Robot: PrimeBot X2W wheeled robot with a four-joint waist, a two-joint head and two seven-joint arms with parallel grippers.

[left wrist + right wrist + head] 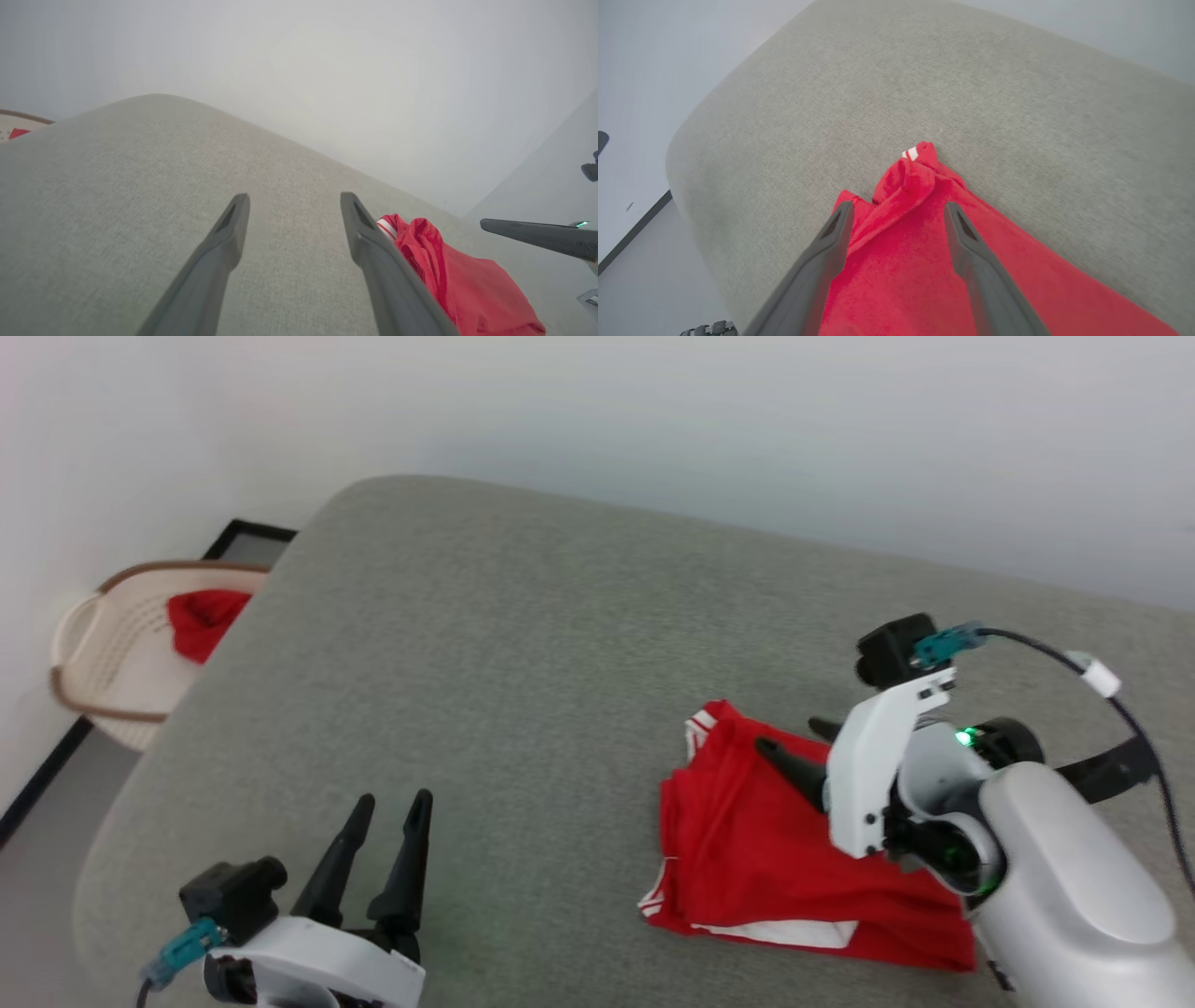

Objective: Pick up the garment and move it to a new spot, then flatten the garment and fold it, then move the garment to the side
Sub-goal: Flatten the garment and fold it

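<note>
Garment [747, 840] lies folded on the right, near side of the grey fabric surface [513, 663]. Right gripper [787, 733] hovers over it, jaws wide and empty; left gripper [394, 798], jaws wide, sits near left.

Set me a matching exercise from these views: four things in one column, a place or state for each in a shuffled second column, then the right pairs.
Column one:
1. garment
2. left gripper
3. right gripper
4. basket

Column two:
A. open, over the garment
B. pale, off the left side of the grey surface, with a red cloth inside
C. red and white, lying folded on the grey surface
D. open, over bare grey surface

Pairs: 1-C, 2-D, 3-A, 4-B
</note>
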